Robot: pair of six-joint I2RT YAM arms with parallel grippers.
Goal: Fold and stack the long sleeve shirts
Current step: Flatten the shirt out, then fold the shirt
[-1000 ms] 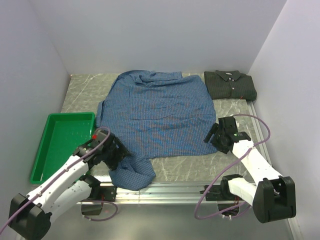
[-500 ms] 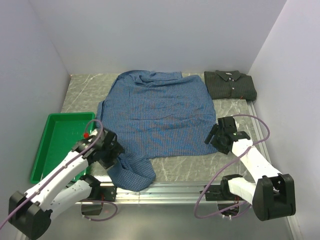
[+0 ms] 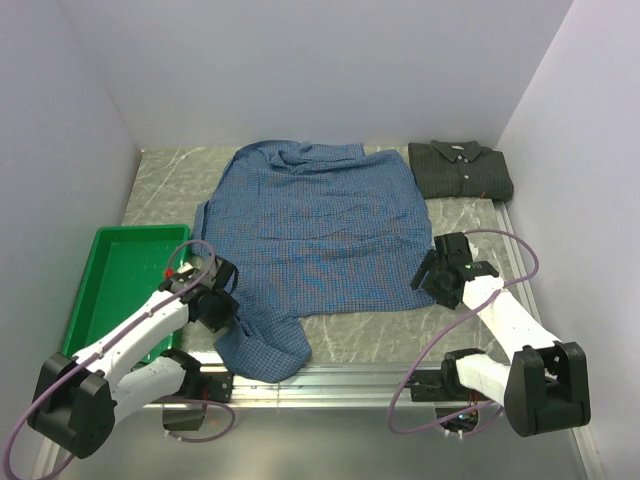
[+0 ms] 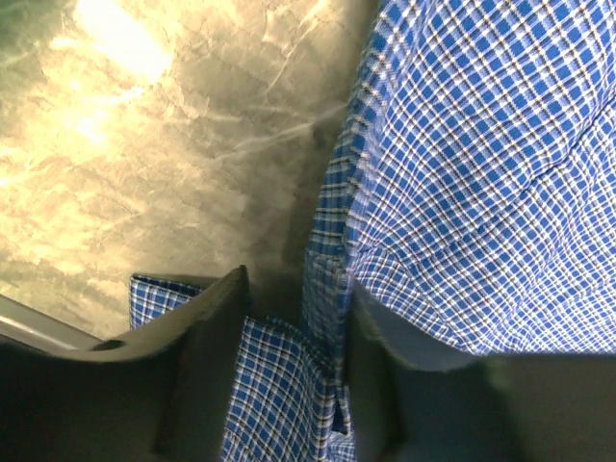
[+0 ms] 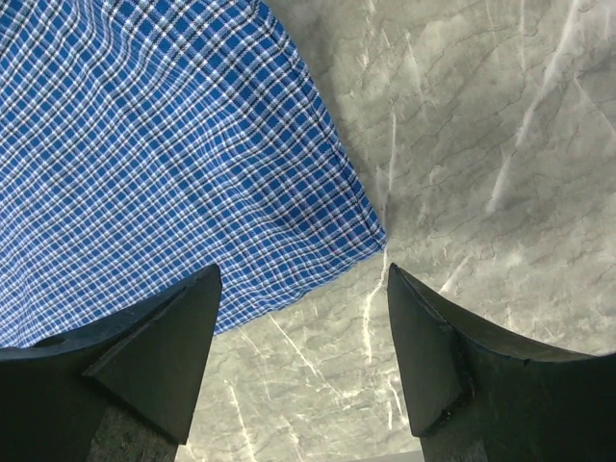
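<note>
Left pincer [image 4: 294, 289] is half parted, astride a hem fold of the blue checked shirt [image 3: 310, 225] at its near-left sleeve; right pincer [image 5: 303, 279] gapes wide over its near-right corner. That shirt lies spread mid-worktop [image 3: 160, 190], the dark green shirt [image 3: 460, 170] folded at the far right

Robotics lab cell, bare white walls [image 3: 320, 70], marbled tabletop [image 3: 165, 185], two bolted-down robot arms [image 3: 130, 345]

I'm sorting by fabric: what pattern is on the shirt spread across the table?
The blue shirt has a fine small check, clearest in the right wrist view.
</note>
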